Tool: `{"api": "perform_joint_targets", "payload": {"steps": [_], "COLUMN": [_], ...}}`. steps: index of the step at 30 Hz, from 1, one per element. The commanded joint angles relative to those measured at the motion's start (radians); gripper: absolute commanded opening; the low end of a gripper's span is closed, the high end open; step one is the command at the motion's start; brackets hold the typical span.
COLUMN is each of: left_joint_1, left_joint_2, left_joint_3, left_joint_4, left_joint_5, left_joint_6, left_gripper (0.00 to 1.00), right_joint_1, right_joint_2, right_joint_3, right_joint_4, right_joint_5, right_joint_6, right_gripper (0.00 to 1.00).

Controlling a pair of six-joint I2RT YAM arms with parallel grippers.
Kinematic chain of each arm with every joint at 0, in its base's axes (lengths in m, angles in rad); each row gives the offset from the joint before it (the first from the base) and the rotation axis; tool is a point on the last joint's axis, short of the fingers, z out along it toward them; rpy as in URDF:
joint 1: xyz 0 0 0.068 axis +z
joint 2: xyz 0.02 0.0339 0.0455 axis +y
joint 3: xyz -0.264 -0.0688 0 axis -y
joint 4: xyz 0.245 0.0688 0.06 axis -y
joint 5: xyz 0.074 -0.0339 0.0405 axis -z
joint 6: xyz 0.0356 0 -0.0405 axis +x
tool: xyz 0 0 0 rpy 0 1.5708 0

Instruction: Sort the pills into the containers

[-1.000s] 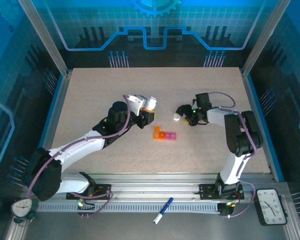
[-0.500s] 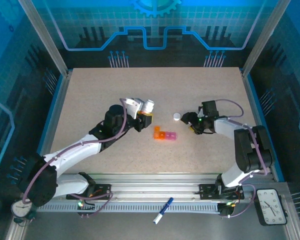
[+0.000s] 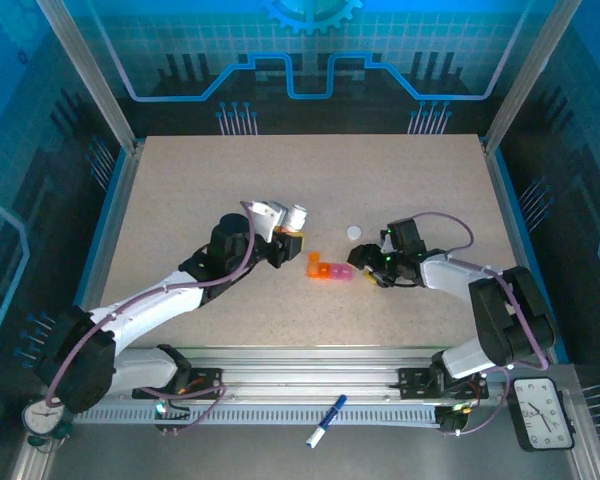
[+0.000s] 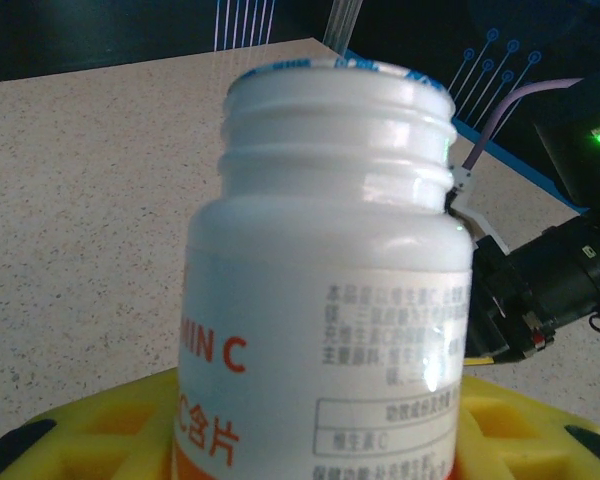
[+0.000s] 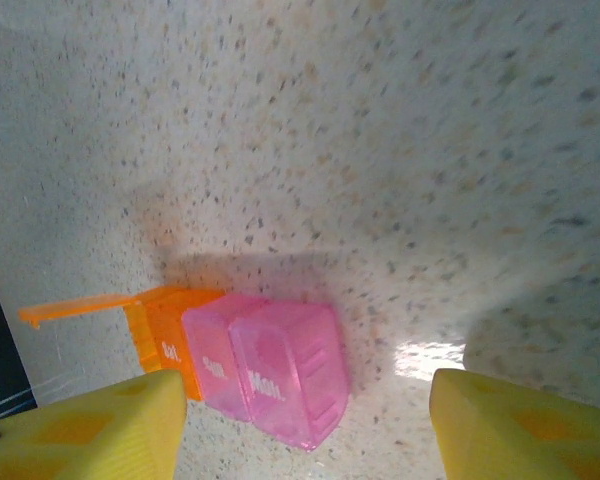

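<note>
Containers [image 3: 329, 268], a short strip of joined cells, orange at one end and pink at the other, are lying on the table [image 3: 180, 200] near its middle, between the two arms. An orange cell's lid [image 5: 80, 308] is standing open; whether any pill is sitting inside the translucent cells cannot be told. The right end effector [image 3: 360, 266] is hovering just beside the pink end, its yellow fingers [image 5: 90, 425] spread apart and gripping nothing. A second ago it was beside the white cap [image 3: 353, 232] farther back; that cap is still lying on the table behind the strip, and the end effector has come toward the pink cells. The strip itself is staying where it was. The left end effector [image 3: 288, 233] is clamping the uncapped white bottle [image 4: 330, 300] near the orange end, slightly closer to the arm bases than before. A blue-and-white pen [image 3: 325, 420] is lying on the front rail, well apart
</note>
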Motion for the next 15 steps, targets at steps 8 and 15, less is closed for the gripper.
{"api": "perform_joint_targets", "payload": {"steps": [8, 15], "left_joint_1": [-0.006, -0.007], "left_joint_2": [-0.022, -0.019], "left_joint_3": [-0.015, -0.015], "left_joint_4": [0.024, 0.022], "left_joint_5": [-0.016, -0.018], "left_joint_6": [0.015, 0.011], "left_gripper": [0.00, 0.00], "right_joint_1": [0.117, 0.142], "right_joint_2": [0.084, 0.128], "right_joint_3": [0.007, 0.037], "right_joint_4": [0.121, 0.157], "right_joint_5": [0.034, 0.015], "right_joint_6": [0.101, 0.101], "right_gripper": [0.66, 0.66]}}
